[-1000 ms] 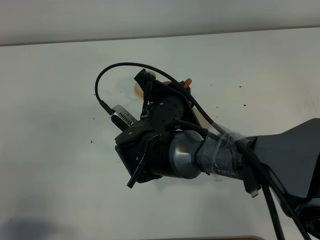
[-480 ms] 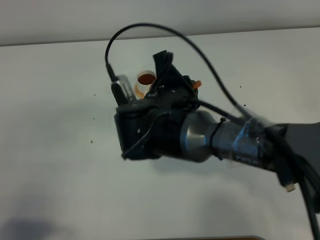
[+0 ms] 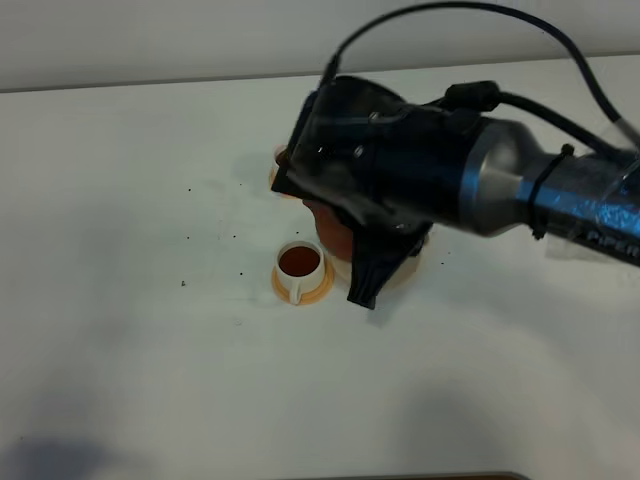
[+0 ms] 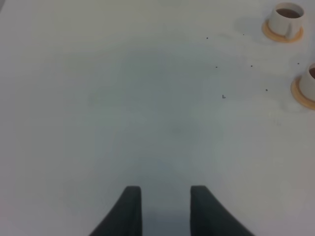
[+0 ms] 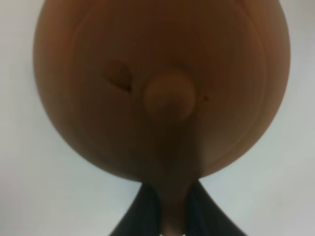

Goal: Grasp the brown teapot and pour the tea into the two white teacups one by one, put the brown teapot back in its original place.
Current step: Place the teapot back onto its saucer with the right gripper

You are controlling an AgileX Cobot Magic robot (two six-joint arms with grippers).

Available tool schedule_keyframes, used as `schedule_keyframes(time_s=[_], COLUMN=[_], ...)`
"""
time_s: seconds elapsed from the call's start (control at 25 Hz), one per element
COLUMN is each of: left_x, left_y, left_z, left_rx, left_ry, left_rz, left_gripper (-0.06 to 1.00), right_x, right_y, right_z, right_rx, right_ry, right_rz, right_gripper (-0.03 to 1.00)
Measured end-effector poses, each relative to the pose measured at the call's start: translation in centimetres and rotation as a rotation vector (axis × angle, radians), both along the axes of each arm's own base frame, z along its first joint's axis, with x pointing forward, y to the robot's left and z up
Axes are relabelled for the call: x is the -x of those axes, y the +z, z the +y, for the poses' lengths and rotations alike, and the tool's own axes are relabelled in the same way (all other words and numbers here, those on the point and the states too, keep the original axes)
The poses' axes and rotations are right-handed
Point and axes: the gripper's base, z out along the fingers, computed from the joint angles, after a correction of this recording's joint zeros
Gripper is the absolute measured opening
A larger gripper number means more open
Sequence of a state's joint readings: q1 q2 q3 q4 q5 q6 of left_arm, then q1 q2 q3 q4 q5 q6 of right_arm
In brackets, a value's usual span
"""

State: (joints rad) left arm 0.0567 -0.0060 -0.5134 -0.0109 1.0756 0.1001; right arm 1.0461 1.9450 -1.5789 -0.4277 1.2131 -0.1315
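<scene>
**Right claw**: pressed together on the stubby handle of the brown teapot. One dark finger lies on each side of the handle.

**Brown teapot:** seen from above in my right wrist view, lid knob near the middle, pale table all round it. From the high camera only a reddish patch of it shows under my right wrist, just beside the near teacup.

**Coaster**: a pale beige edge shows under the pot. I cannot tell whether the pot rests on it.

**Near teacup**: white, upright on its orange saucer, with dark tea inside.

**Far teacup**: white, upright on its own orange saucer, also dark inside.

**In the way:** my right arm covers most of the teapot and nearly all of the far teacup in the high view.

**Left claw**: spread, nothing between the fingers, over bare table and well apart from both cups.

**Sundries:** small dark specks scattered on the table.
</scene>
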Motion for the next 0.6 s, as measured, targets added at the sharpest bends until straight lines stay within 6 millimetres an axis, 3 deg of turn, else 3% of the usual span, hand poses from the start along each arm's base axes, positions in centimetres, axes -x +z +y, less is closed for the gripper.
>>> schedule_keyframes(time_s=[0.16,0.36,0.6], left_x=[0.0,0.0,0.0], left_y=[0.0,0.0,0.0], left_z=[0.0,0.0,0.0], left_rx=[0.0,0.0,0.0], left_ry=[0.0,0.0,0.0], left_rz=[0.0,0.0,0.0], left_gripper=[0.24,0.24,0.24], right_x=[-0.4,-0.2,-1.1], right_y=[-0.5,-0.6,-3.2], right_z=[-0.6,-0.5,-0.1], right_rx=[-0.084,-0.111,-0.087], right_ry=[-0.104,-0.13,-0.151], right_rz=[0.135,0.177,0.212], right_gripper=[0.09,0.09,0.09])
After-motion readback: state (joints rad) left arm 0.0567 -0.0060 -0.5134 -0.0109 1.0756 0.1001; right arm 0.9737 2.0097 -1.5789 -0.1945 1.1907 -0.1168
